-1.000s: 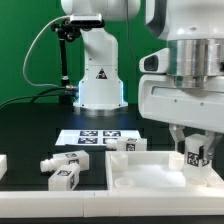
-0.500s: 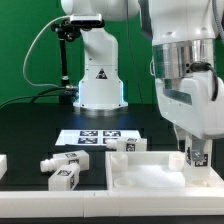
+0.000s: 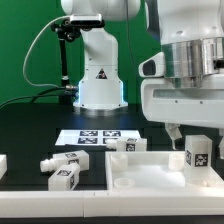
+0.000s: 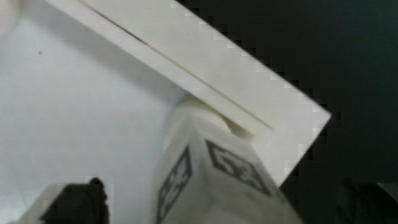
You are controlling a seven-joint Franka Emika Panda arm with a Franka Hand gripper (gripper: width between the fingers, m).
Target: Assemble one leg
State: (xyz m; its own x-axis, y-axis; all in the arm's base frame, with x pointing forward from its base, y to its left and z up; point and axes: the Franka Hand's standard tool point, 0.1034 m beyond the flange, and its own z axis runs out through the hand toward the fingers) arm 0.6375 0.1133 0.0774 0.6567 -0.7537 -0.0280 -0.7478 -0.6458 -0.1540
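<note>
A plain green wall (image 3: 25, 45) closes off the back of the scene, brightly and evenly lit. In front of it runs a matte black table (image 3: 30, 125), which the wrist view shows only as a dark blur. The marker board (image 3: 95, 137) lies flat on the table. Toward the exterior view's left a thin black post (image 3: 66, 60) stands upright, with a white cable (image 3: 30, 62) looping beside it.

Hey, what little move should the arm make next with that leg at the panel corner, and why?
Probably twist the leg down into the panel corner: it stands upright there beneath the gripper, though its seating and the grip are unclear.
</note>
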